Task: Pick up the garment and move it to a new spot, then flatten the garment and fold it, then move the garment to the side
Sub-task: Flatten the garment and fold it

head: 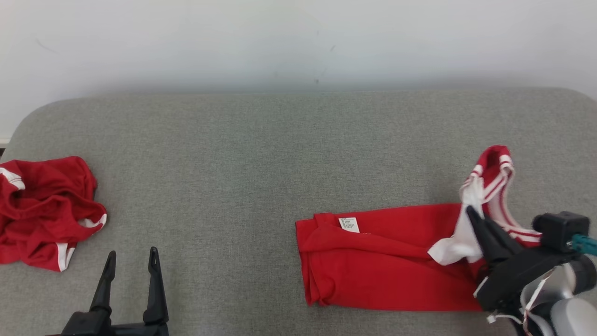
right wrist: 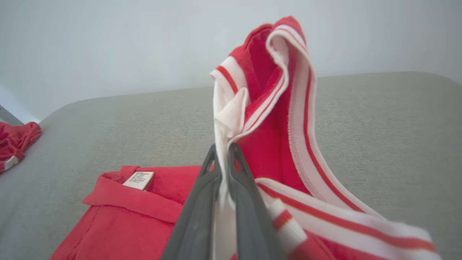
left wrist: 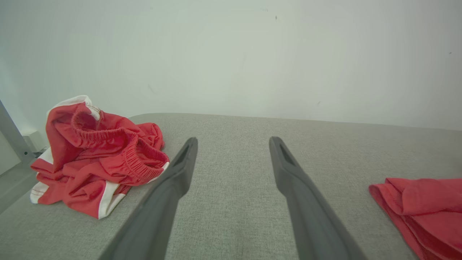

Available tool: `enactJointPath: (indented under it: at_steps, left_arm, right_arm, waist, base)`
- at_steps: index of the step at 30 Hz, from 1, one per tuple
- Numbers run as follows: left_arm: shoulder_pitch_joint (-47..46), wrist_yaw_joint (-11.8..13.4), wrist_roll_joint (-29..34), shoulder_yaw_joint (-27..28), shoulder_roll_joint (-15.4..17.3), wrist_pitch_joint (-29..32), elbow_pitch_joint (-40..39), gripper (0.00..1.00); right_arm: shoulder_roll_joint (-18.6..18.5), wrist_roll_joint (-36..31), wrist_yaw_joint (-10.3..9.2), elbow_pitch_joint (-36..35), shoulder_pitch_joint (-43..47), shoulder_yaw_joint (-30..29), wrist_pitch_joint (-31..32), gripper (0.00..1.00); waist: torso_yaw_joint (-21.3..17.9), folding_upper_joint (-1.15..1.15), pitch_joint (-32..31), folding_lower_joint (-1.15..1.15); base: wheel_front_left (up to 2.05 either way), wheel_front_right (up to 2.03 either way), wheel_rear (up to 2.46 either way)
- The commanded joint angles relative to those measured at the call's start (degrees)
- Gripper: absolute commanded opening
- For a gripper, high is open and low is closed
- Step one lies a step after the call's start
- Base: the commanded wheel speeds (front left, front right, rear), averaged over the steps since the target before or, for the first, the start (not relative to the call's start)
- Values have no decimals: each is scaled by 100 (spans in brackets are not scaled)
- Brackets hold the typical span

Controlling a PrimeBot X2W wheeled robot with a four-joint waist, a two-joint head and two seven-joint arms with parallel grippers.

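We are holding the red knit jersey with white-and-red striped trim (head: 387, 261) at about four o'clock on the grey fabric-covered tabletop (head: 233, 154). Most of it is lying flat as a long folded band, with its small white care label (head: 350, 224) facing up near the nine o'clock end. The three o'clock end is standing up off the surface because our right gripper (head: 471, 214) is clenching the white trim there. In the right wrist view the two dark fingers (right wrist: 195, 216) are pressing together with the pale cloth sandwiched between them, and the striped band is arching above them toward twelve o'clock. We are judging that this end is being raised either to carry it over the flat part for a fold or to drag the piece aside; the frames are not telling us which. Gripping the trim is giving us a thick, firm edge, though the slack loop could flop unevenly.

Our left gripper (head: 132, 259) is hovering at seven o'clock, fingers spread and grasping nothing, probably parked clear of the cloth. At nine o'clock a crumpled red pair of shorts with an elastic waistband (head: 44, 210) is sitting well apart from the jersey.
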Motion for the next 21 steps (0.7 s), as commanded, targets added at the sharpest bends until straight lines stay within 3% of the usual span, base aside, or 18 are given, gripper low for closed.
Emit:
enactJointPath:
  at_steps: [1, 9, 19, 20, 21]
  left_arm:
    - [-5, -33, 75, 2, -24, -18, 23, 100]
    - [-129, -64, 46, -68, -52, -18, 120, 100]
    - [-283, -116, 14, -234, -77, -18, 332, 100]
    - [-281, -118, 18, -236, -79, -18, 341, 100]
    - [-273, -116, 20, -237, -81, -19, 348, 100]
  right_arm:
    - [108, -22, -15, -183, 104, 88, 62, 0]
    - [621, -103, -15, -843, 356, 544, 329, 0]
    - [992, -276, -15, -538, 335, 848, 315, 0]
    - [997, -285, -15, -498, 332, 866, 320, 9]
    - [1009, -282, -15, -490, 319, 879, 280, 75]
  waist:
    - [45, 0, 7, 0]
    - [244, 0, 71, 0]
    - [542, 0, 49, 0]
    - [550, 0, 42, 0]
    - [556, 0, 38, 0]
  base:
    - [0, 0, 0]
    - [0, 0, 0]
    - [0, 0, 0]
    - [0, 0, 0]
    - [0, 0, 0]
